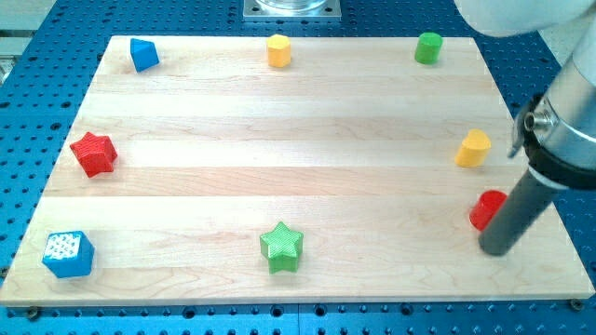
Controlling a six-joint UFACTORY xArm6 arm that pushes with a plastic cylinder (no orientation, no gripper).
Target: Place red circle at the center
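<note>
The red circle block (485,207) lies near the view's right edge of the wooden board (298,167), below the yellow block (473,148). My dark rod comes down from the view's right, and my tip (494,248) rests on the board just below and right of the red circle, touching or nearly touching it and partly hiding its right side.
A red star (94,154) lies at the left edge. A blue cube (68,254) is at the bottom left, a blue block (143,54) at the top left. A yellow cylinder (278,50) is at top centre, a green cylinder (428,47) at top right, a green star (281,247) at bottom centre.
</note>
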